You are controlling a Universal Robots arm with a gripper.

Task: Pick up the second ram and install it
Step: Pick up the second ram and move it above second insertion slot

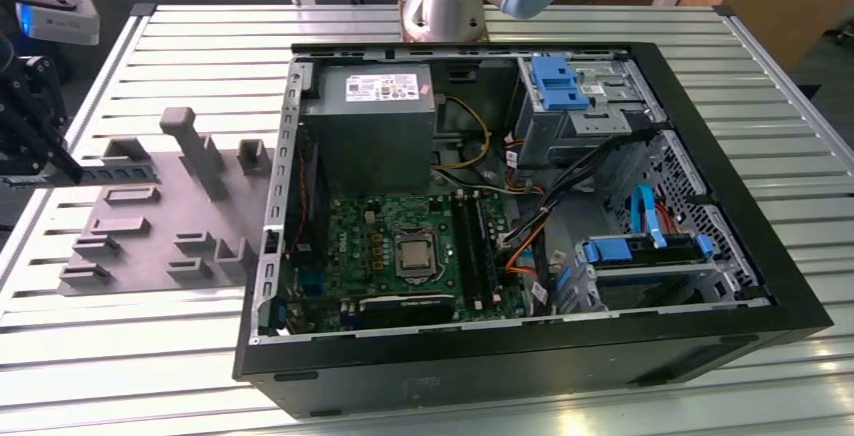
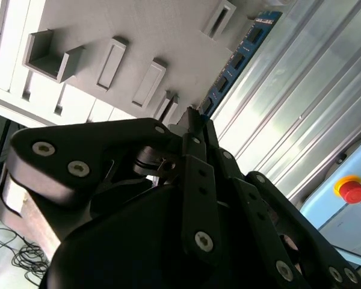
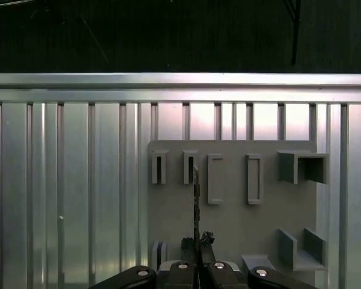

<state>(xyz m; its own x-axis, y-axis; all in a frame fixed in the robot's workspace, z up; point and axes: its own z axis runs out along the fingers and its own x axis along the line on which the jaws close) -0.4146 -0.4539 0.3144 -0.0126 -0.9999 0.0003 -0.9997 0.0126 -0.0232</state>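
Half done: second ram gripped, not yet installed.
The claw is clenched on the stick's end, holding it edge-on over the grey fixture on the worktop, well apart from the open computer case; seating it in the motherboard slots remains, by my judgement.

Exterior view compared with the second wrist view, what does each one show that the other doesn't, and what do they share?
Exterior view: the open computer case with its green motherboard and blue drive brackets. Second wrist view: the blue face and chips of the memory stick, one end clamped in the jaws of the gripper, plus a red button. Both: the grey fixture and the slatted metal table.
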